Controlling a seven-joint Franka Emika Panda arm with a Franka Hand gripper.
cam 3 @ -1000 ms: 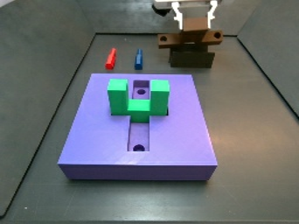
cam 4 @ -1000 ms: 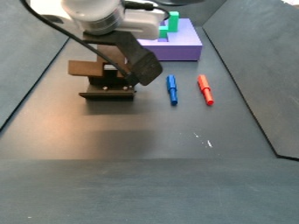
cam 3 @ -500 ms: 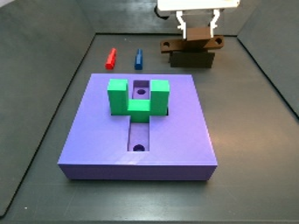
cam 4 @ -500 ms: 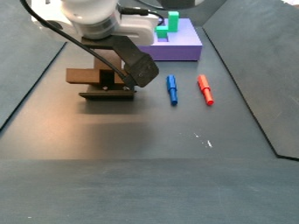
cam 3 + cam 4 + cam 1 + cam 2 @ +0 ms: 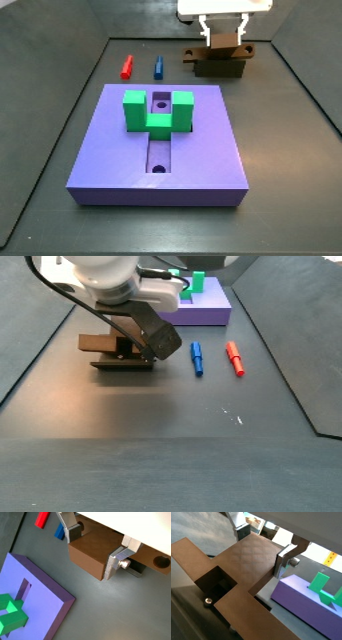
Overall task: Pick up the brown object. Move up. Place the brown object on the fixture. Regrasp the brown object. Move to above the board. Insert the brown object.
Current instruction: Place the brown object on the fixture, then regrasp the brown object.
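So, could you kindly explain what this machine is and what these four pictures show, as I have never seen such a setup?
It is a single robot arm with a two-finger gripper, the tool. Two cameras stand beside the table; two ride on the arm's wrist and look down past the fingers. At the far end, the tool stands around a brown object resting on a dark fixture. Also on the table are a purple board carrying a green block, a red peg and a blue peg.
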